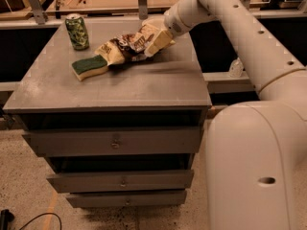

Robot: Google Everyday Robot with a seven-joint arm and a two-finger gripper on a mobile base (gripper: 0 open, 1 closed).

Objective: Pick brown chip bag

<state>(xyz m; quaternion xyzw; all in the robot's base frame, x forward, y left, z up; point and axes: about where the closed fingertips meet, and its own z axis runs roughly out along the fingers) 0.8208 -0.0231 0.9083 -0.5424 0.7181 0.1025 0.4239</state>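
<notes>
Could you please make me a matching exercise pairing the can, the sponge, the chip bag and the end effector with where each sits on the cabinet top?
1. green can
2. sponge
3. brown chip bag
4. end effector

A. at the bag's right end
B. back left corner of the cabinet top
C. just left of the bag
D. between sponge and end effector

Pairs: 1-B, 2-C, 3-D, 4-A

Tool [152,48] at brown chip bag [121,48] (sponge [89,66] alongside)
</notes>
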